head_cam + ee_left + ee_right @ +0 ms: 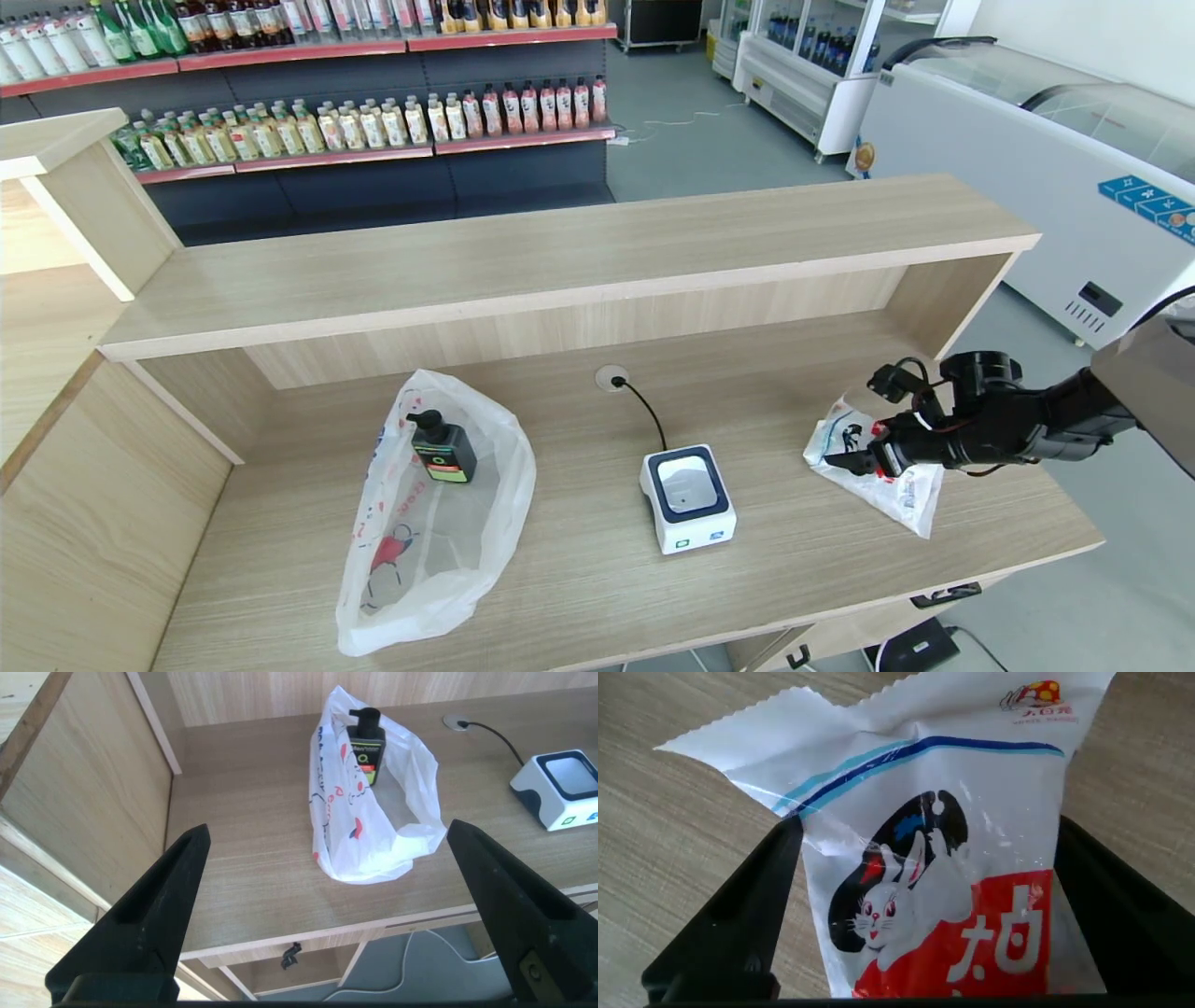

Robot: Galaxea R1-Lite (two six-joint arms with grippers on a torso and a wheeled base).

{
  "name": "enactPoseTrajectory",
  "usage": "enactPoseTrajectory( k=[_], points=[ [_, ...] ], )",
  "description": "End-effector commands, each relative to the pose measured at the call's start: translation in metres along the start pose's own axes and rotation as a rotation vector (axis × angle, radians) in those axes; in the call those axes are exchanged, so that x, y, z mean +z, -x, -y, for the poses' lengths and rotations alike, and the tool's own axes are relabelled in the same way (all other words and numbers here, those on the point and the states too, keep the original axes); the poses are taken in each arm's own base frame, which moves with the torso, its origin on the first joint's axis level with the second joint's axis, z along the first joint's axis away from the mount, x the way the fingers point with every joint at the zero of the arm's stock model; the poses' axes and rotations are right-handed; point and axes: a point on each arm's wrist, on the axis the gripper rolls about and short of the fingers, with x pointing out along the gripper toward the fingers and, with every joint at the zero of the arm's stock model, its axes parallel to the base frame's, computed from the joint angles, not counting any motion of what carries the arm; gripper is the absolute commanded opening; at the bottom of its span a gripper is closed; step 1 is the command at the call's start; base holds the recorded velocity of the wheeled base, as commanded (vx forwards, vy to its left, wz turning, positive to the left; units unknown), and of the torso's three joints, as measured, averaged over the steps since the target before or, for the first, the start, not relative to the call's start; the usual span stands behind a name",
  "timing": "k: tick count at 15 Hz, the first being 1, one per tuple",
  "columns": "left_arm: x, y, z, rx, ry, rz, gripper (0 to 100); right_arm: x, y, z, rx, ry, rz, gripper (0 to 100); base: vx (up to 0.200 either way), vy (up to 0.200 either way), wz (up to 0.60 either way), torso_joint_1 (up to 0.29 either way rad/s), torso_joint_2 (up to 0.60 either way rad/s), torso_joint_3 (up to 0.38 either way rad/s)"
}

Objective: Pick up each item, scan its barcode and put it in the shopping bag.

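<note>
Your right gripper [845, 460] is at the right end of the counter [597, 607], low over a white packet [904, 493] printed with a rabbit and a red panel. The packet lies close to the counter's right near corner. In the right wrist view the gripper's jaws stand wide apart, with one finger [738, 933] on each side of the packet, so it is straddled across its width. The pads do not press on it, and it still lies on the wood. Your left gripper [327, 831] hangs on the near side of the counter, spread wide with nothing between its fingers [159, 915]. From there it looks out across the near edge toward the bag [439, 560]. The bag stands open on the left part of the counter, white and half see-through with red print, its length running from near to far. A dark pump bottle [443, 451] stands upright at the bag's far end, inside the plastic as far as you can see. The white scanner [688, 499] stands in the middle of the counter between bag and packet, apart from both. Its black cable [644, 406] runs back to a round port in the far part of the counter.
</note>
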Motion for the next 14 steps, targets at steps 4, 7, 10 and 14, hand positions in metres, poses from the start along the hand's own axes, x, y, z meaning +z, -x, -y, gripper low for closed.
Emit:
enactPoseTrajectory(
  k=[4, 7, 10, 14],
  points=[
    [0.0, 0.0, 0.0, 0.0, 0.0, 0.0, 100, -0.006, -0.02, -0.011, 0.044, 0.012, -0.019, 100, 0.0, 0.0, 0.0, 0.0, 0.0, 0.0],
    [0.0, 0.0, 0.0, 0.0, 0.0, 0.0, 100, -0.002, -0.018, -0.013, 0.044, 0.018, -0.015, 0, 0.0, 0.0, 0.0, 0.0, 0.0, 0.0],
    [0.0, 0.0, 0.0, 0.0, 0.0, 0.0, 100, 0.017, -0.004, -0.017, 0.036, 0.043, 0.015, 0, 0.0, 0.0, 0.0, 0.0, 0.0, 0.0],
    [0.0, 0.0, 0.0, 0.0, 0.0, 0.0, 100, 0.035, 0.018, -0.02, 0.006, 0.092, 0.056, 0, 0.0, 0.0, 0.0, 0.0, 0.0, 0.0]
  ],
)
